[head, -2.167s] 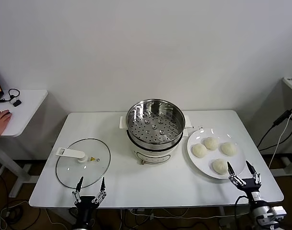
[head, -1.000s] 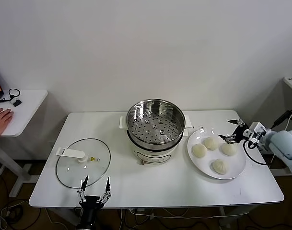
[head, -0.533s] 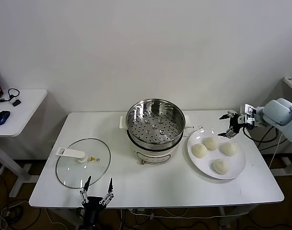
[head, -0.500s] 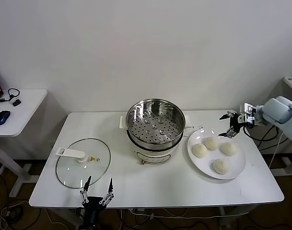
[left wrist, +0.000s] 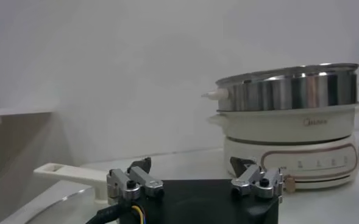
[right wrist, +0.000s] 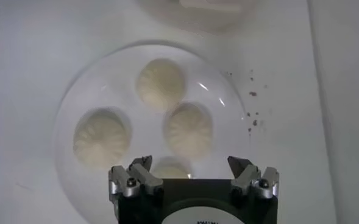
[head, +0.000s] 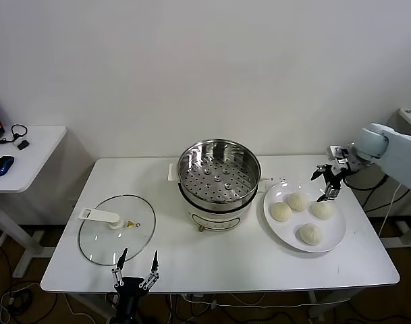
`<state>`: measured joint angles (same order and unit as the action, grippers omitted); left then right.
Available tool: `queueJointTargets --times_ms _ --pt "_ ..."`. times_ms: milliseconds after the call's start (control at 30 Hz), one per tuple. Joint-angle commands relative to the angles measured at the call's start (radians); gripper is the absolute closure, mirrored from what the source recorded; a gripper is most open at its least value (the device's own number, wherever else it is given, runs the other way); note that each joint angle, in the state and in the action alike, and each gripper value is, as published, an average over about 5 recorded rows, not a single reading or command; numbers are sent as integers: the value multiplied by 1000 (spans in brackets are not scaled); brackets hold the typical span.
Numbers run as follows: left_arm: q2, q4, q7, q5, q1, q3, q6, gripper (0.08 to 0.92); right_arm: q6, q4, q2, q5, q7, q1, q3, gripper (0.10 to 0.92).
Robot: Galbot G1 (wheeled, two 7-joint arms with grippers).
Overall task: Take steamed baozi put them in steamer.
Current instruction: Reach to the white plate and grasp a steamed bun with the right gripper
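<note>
**Right arm poised above the plate; no bun taken yet**

The right gripper (head: 329,182) hangs over the far right part of the white plate (head: 333,239), jaws spread wide and empty, pointing down at the buns. All four steamed baozi (head: 296,202) lie on that plate; none is in the steamer (head: 218,173), whose perforated floor is bare. In the right wrist view the bun nearest the jaws (right wrist: 170,167) sits partly hidden under the gripper body.

Judgement on the step in hand: the descent should be straight down with the bun centred between the open jaws, and the closing gentle, since soft dough is likely to dent or tear. The neighbouring bun (right wrist: 188,129) is close enough that a fingertip could nudge it.

The left gripper (head: 134,264) waits at the near edge of the table (head: 259,260), jaws spread, holding nothing. The glass lid (head: 117,229) lies flat on the left, well apart from the route. Between plate and basket only the steamer's raised rim needs clearing.
</note>
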<state>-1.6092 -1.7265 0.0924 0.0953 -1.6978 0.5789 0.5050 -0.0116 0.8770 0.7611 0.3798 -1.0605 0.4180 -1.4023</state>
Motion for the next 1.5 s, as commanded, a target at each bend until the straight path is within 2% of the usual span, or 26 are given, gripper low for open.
queueJointTargets --times_ms 33,467,1333,1400,1500 --pt "-30 9 2 6 3 3 1 177 27 -162 140 -32 -33 -64 13 203" --pt "-27 23 6 25 1 19 6 177 60 -282 219 -152 -26 -187 127 203" --pt "-22 36 11 41 7 28 14 177 48 -300 233 -182 -13 -214 154 204" --pt "-21 38 11 41 8 28 14 177 50 -302 233 -186 -11 -215 160 223" --pt "-20 41 10 44 9 28 15 177 52 -302 233 -188 -8 -218 167 294"
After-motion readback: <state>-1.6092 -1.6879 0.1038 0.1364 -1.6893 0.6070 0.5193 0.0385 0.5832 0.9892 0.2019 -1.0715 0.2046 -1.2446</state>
